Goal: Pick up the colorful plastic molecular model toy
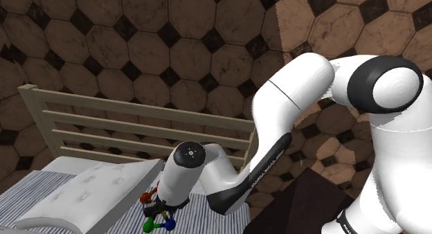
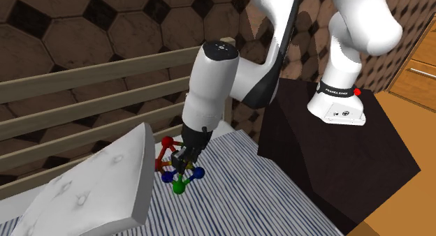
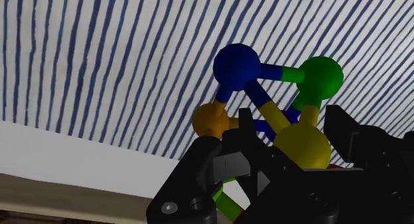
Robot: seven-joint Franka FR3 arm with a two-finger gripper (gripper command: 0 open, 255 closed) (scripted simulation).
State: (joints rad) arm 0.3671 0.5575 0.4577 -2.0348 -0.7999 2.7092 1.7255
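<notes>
A wall of brown octagonal tiles with small black squares fills the background. In front of it is a bed with a cream slatted wooden headboard and a white sheet with thin blue stripes.

The white robot arm with dark joints rises from a dark box stand at the second exterior view's right. It bends over and reaches down toward the bed. Orange-brown wooden floor shows beside the stand.

A plump white tufted pillow lies propped at a slant on the bed, near the headboard. It is just beside the arm's lowered end, on the second exterior view's left.

The all-black two-finger gripper points down at the striped sheet, between the pillow and the edge of the bed nearest the stand.

The colourful ball-and-stick molecular model toy is at the gripper's tip, over the striped sheet and close beside the pillow's edge. It is made of blue, green, yellow, orange and red balls joined by coloured rods.

In the wrist view the two black fingers are closed in on either side of the toy's yellow ball, clasping it. The blue ball and the green ball stick out beyond the fingertips.

I cannot tell whether the toy rests on the sheet or hangs just above it.
</notes>
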